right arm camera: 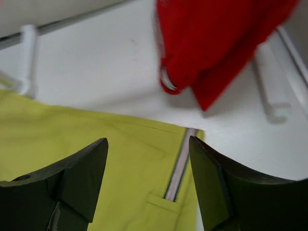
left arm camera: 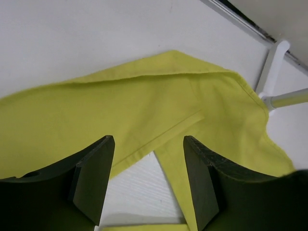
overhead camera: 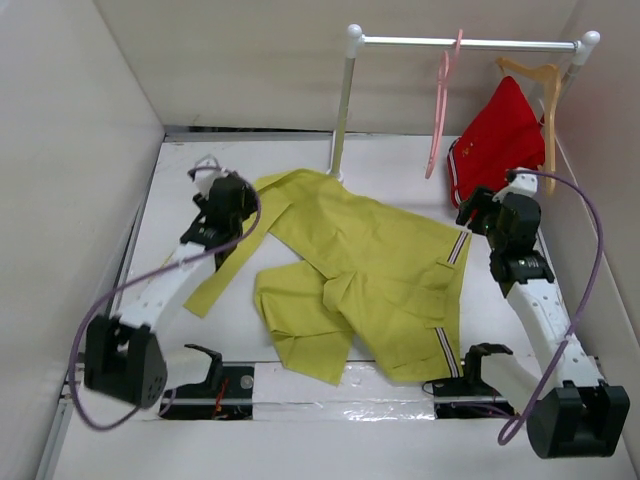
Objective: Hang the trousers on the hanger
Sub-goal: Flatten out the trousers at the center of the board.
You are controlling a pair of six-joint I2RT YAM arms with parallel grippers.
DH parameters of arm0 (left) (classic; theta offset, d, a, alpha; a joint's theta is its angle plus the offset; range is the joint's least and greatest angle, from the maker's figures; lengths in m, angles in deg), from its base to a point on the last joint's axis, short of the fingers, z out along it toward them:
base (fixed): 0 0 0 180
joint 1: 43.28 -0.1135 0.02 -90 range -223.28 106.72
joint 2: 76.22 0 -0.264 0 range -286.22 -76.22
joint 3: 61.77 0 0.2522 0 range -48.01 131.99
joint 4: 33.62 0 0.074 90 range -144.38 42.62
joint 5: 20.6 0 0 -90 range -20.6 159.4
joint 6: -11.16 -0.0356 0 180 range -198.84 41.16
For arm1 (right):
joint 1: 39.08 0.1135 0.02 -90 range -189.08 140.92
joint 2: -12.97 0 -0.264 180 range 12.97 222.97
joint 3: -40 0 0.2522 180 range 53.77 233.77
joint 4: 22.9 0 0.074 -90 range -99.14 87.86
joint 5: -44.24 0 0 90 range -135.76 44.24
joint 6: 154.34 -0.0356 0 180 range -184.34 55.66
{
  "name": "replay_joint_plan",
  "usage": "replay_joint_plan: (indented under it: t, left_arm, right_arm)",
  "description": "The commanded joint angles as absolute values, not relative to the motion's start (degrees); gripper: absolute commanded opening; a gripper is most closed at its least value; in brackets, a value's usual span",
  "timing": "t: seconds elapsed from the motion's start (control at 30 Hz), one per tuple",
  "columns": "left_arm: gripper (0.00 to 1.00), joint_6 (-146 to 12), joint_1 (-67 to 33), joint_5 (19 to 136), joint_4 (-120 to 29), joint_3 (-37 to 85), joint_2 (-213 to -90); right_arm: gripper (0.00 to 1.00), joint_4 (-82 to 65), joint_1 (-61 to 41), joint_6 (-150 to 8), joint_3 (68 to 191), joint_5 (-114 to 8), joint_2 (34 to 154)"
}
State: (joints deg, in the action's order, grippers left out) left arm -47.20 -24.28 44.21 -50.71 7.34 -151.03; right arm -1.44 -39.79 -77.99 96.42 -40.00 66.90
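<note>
The mustard-yellow trousers [overhead camera: 360, 270] lie spread and partly folded on the white table, striped waistband at the right. The pink hanger [overhead camera: 441, 105] hangs by its hook on the rail at the back. My left gripper [overhead camera: 240, 196] is open and empty above a trouser leg at the left; in the left wrist view my left gripper [left arm camera: 149, 183] frames the yellow leg [left arm camera: 144, 106]. My right gripper [overhead camera: 478, 212] is open and empty above the waistband corner; in the right wrist view my right gripper [right arm camera: 149, 187] frames the striped band [right arm camera: 180, 163].
A white rail stand [overhead camera: 345, 100] rises at the back middle. A tan wooden hanger [overhead camera: 540, 80] carries a red garment [overhead camera: 497, 140] at the back right, also in the right wrist view [right arm camera: 216, 43]. White walls close the sides and back.
</note>
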Motion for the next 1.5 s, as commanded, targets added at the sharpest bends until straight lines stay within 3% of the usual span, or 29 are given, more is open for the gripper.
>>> replay_joint_plan:
  t: [0.0, 0.03, 0.07, 0.13, 0.3, 0.47, 0.57, 0.73, 0.9, 1.1, 1.23, 1.3, 1.33, 1.37, 1.43, 1.47]
  left_arm:
    - [0.56, -35.96, -24.56, 43.56, -43.27, -6.32, -140.34]
    - [0.54, -34.29, -24.56, 42.95, -43.25, -12.01, -137.95]
    - [0.54, -31.84, -24.56, 42.16, -43.60, -14.24, -135.75]
    - [0.54, -30.16, -24.56, 38.32, -47.28, -18.19, -128.72]
    - [0.55, -23.84, -25.09, 30.56, -57.48, -21.38, -119.39]
    - [0.55, -21.80, -33.59, 36.43, -54.23, -22.97, -127.53]
    - [0.56, -23.20, -39.14, 39.52, -55.55, -21.12, -133.52]
    - [0.70, -25.22, -39.15, 40.31, -56.43, -19.46, -137.56]
    - [0.73, -26.10, -39.93, 38.47, -57.57, -14.54, -143.44]
    - [0.72, -31.11, -48.54, 38.47, -65.29, -1.09, -165.74]
    - [0.69, -34.80, -49.17, 40.66, -65.31, 3.22, -171.93]
    - [0.63, -36.12, -49.17, 41.71, -64.87, 4.28, -174.20]
    - [0.43, -36.30, -49.17, 41.28, -65.04, 5.94, -175.00]
    - [0.30, -37.60, -49.17, 41.28, -64.96, 6.82, -175.62]
    - [0.16, -39.10, -49.69, 39.71, -65.13, 9.02, -178.51]
    - [0.03, -40.24, -49.70, 39.00, -65.39, 11.99, -179.83]
  right_arm:
    - [0.64, -8.17, -32.97, -75.77, 97.02, -49.53, 63.78]
    - [0.29, -8.52, -31.02, -75.59, 96.05, -50.76, 62.90]
    - [0.15, -8.53, -28.82, -75.77, 94.91, -51.99, 62.02]
    - [0.00, -12.04, -21.00, -75.77, 91.83, -54.29, 60.35]
    - [0.00, -14.32, -5.27, -74.54, 90.06, -48.86, 60.78]
    - [0.09, -14.07, 5.38, -72.61, 91.03, -43.22, 62.28]
    - [0.20, -11.70, 6.71, -71.29, 90.86, -40.67, 60.97]
    - [0.36, -15.56, 6.10, -70.58, 87.17, -41.62, 58.59]
    - [0.37, -13.72, 5.57, -69.97, 86.73, -43.48, 57.27]
    - [0.37, -14.59, 4.34, -69.88, 84.53, -44.27, 52.79]
    - [0.37, -15.47, 3.63, -70.23, 83.47, -45.32, 51.47]
    - [0.38, -15.56, 3.11, -70.41, 83.30, -45.32, 51.29]
    - [0.37, -15.47, 3.11, -70.49, 83.38, -45.32, 51.20]
    - [0.38, -15.30, 3.11, -70.58, 83.38, -45.32, 51.03]
    - [0.38, -14.94, 2.58, -70.67, 83.30, -45.32, 50.68]
    - [0.38, -14.86, 2.58, -70.76, 83.30, -46.80, 50.41]
